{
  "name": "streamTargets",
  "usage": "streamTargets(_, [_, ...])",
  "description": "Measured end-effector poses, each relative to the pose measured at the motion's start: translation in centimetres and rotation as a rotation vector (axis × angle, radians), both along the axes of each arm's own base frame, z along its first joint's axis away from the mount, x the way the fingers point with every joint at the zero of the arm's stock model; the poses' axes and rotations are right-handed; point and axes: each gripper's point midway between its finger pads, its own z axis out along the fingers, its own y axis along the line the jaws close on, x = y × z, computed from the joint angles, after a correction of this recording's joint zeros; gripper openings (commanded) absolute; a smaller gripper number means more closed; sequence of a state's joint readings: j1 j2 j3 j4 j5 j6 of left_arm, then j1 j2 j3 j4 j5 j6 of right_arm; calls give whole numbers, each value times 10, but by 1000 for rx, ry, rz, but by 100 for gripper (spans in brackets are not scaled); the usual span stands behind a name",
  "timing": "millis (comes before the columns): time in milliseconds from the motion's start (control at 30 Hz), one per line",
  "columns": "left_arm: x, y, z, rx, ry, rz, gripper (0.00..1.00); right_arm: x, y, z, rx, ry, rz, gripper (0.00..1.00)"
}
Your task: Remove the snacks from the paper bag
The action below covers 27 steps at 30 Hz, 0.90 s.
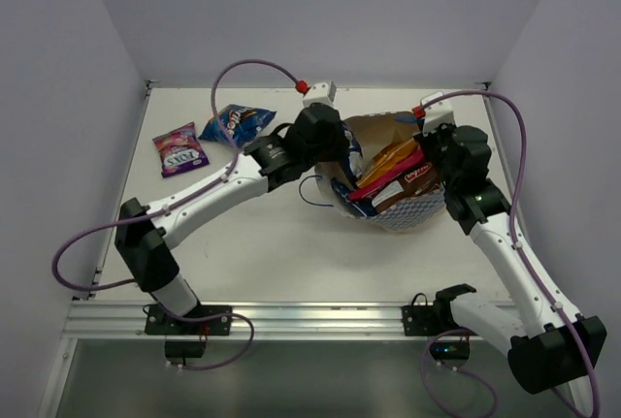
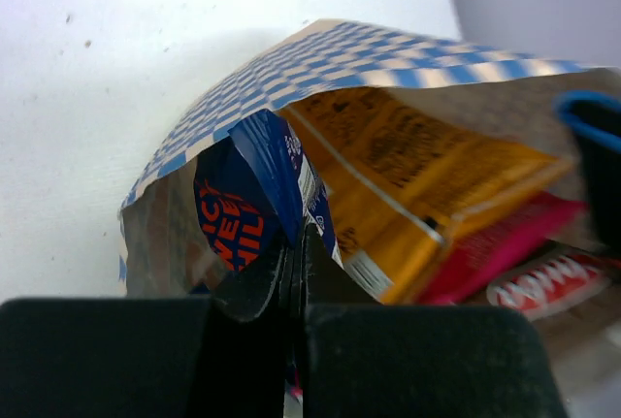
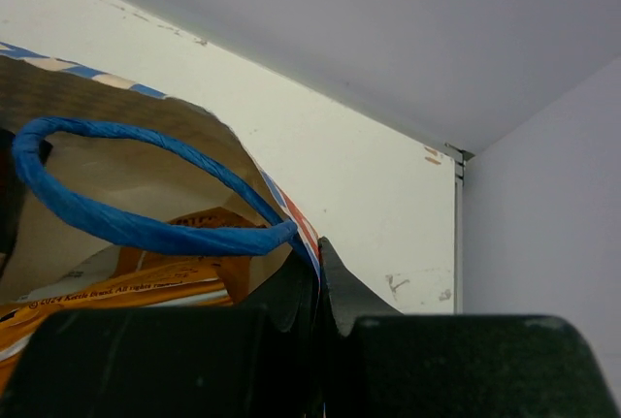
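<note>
My left pincer (image 2: 294, 273) is clamped on an edge of the small blue foil packet (image 2: 247, 195), inside the white-and-blue checkered paper bag (image 1: 408, 210) lying mid-right on the surface (image 1: 262, 253). My right pincer (image 3: 318, 287) pinches the bag's rim. Risk: the thin-edge hold slips, or the neighbouring orange-yellow foil packet (image 2: 417, 176) drags along.

**White worktop boxed in by pale walls**

We see a matte white worktop (image 1: 281, 243) closed in by a back wall (image 1: 320, 11), a left wall (image 1: 58, 98) and a right wall (image 1: 572, 69), all plain lilac-grey. An aluminium rail (image 1: 310, 319) runs along the worktop's near edge. The light is soft and even. Small scuffs (image 3: 396, 284) mark the far right corner.
</note>
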State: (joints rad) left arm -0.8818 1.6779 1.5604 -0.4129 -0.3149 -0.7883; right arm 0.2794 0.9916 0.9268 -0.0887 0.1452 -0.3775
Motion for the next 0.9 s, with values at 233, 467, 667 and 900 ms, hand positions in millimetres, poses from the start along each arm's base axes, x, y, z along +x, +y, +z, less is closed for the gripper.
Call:
streamTargets(233, [-37, 32, 131, -128, -177, -101, 0, 1, -9, -3, -15, 4, -47, 0])
streamTargets(467, [-36, 115, 191, -50, -297, 24, 0, 1, -13, -5, -24, 5, -71, 0])
streamTargets(667, [-7, 186, 174, 145, -291, 211, 0, 1, -13, -8, -24, 6, -71, 0])
streamTargets(900, [46, 158, 50, 375, -75, 148, 0, 1, -13, -11, -25, 8, -71, 0])
